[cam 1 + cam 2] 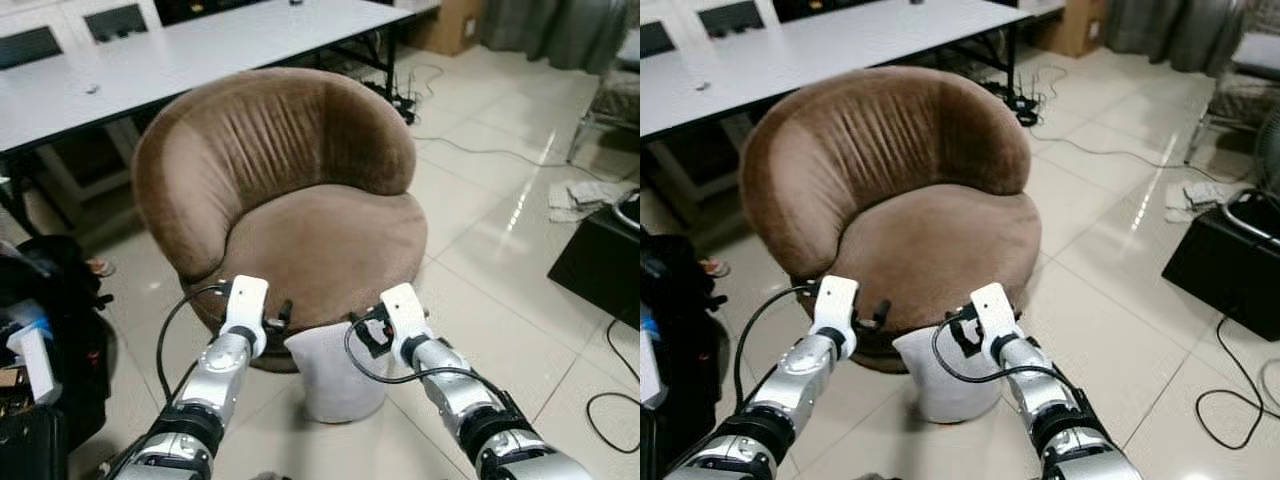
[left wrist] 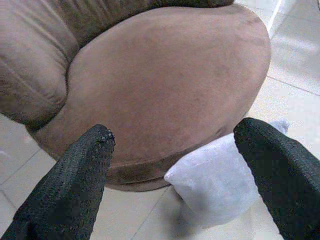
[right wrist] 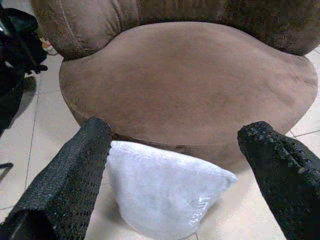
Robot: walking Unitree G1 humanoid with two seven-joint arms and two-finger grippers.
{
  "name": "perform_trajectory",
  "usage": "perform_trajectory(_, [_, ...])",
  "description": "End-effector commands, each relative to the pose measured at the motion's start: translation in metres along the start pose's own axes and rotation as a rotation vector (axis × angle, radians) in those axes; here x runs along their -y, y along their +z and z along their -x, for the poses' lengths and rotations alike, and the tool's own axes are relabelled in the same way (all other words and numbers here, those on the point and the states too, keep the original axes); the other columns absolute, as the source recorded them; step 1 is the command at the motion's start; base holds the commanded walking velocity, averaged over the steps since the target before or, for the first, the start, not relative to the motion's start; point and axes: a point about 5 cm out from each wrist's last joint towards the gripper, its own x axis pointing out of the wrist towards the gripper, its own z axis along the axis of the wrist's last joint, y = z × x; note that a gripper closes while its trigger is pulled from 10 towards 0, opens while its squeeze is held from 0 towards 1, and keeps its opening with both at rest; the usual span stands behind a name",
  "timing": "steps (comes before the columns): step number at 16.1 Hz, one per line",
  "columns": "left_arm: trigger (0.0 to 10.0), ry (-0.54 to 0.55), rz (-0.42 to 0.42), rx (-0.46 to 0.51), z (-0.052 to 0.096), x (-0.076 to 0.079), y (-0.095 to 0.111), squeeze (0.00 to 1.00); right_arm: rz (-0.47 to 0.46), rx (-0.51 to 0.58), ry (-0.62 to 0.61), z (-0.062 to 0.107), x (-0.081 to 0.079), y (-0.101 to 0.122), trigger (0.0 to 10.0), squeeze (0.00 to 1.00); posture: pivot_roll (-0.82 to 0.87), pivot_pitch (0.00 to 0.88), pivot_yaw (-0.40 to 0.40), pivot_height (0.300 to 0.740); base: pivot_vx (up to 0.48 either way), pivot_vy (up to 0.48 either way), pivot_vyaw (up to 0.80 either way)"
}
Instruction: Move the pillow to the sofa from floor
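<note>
White pillow [image 1: 345,375] on the floor tiles, leaning against the front of the brown round sofa [image 1: 300,200]. Left gripper [image 2: 175,165] and right gripper [image 3: 172,165] both spread wide above it, grasping nothing. Pickup and placement remain.

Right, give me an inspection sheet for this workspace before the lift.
Surface: glossy pale tiled floor.
Job's things: white plastic-wrapped pillow standing on the floor against the front of the round brown velvet sofa chair; seat bare.
Clutter: black bags on the robot's left; black box on its right; papers.
Grippers: left hand and right hand both open, flanking the pillow's top, no contact seen.
Cables: loose leads on the floor, and under the long white table.
Surroundings: cardboard box, grey curtain.
</note>
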Motion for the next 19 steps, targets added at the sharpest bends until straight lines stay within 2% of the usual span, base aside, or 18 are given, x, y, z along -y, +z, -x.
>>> perform_trajectory(1, [10.0,-0.006,0.010,0.001,-0.0001,0.0023,-0.0006,0.00,0.005,0.005,-0.011,0.0007,0.0050,0.0016,10.0,0.00,-0.13,0.000,0.094,0.740,0.240,-0.412,0.00])
perform_trajectory(6, [10.0,-0.008,0.030,0.010,-0.0004,0.0029,0.0009,0.00,0.004,0.004,-0.009,0.0004,0.0053,0.0020,10.0,0.00,-0.13,0.000,0.092,0.740,0.333,-0.333,0.00])
perform_trajectory(11, [10.0,0.001,0.047,0.022,0.0001,0.0021,0.0014,0.00,0.004,0.001,-0.006,0.0007,0.0053,0.0015,10.0,0.00,-0.13,0.000,0.089,0.740,0.000,0.000,0.00])
perform_trajectory(19, [10.0,0.012,0.066,0.004,-0.0011,0.0030,0.0012,0.00,0.004,-0.003,-0.003,0.0013,0.0056,0.0003,10.0,0.00,-0.14,0.000,0.090,0.740,0.385,0.285,0.00])
